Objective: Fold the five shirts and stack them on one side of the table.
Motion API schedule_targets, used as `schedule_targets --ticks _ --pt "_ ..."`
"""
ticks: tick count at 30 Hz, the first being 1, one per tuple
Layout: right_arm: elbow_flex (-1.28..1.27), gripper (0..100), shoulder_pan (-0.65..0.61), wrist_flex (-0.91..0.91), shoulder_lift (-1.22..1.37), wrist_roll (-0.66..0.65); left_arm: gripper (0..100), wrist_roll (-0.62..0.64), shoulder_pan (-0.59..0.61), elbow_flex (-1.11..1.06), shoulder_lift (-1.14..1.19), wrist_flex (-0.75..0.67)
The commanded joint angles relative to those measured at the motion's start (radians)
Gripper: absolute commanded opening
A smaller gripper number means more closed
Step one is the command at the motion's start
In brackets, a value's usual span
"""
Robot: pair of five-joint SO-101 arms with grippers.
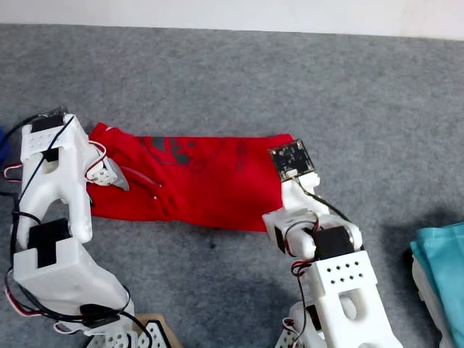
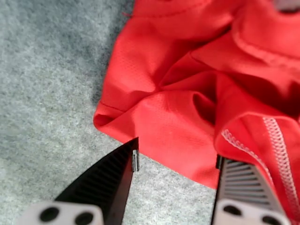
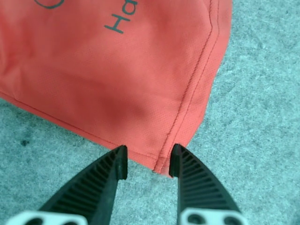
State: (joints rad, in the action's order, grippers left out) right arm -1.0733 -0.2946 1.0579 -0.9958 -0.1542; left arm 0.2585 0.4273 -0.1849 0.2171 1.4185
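White arms (image 1: 341, 279), black ribbed tools (image 3: 149, 161)

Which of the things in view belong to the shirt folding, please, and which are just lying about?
Job: red shirt; teal shirt; left gripper; right gripper.
Lying about: brown flat piece by the left arm's base; blue object at the edge.

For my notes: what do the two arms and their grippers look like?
Both the left arm and right arm are white plastic shells with black motors and thin red, black and white cables. The right arm carries a small black circuit board. The left gripper and right gripper have dark, ribbed, pointed fingers on white bases.
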Motion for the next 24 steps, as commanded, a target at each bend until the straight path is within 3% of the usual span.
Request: schedule_targets --ticks 1,11,16,24 --pt "0.002 15.6 -0.01 -0.015 -0.01 0.006 28 -0.003 -0.021 0.03 -0.116 0.031" --pt "0.001 15.6 -0.01 -0.015 -0.008 0.006 28 -0.002 -0.024 -0.007 -0.239 0.044" --pt "-0.045 15.6 -0.012 -0.051 -0.015 0.005 28 0.072 -0.025 -0.001 -0.186 -0.055" --pt "-0.045 15.6 -0.012 -0.054 -0.015 0.005 28 0.069 -0.042 0.001 -0.056 -0.11"
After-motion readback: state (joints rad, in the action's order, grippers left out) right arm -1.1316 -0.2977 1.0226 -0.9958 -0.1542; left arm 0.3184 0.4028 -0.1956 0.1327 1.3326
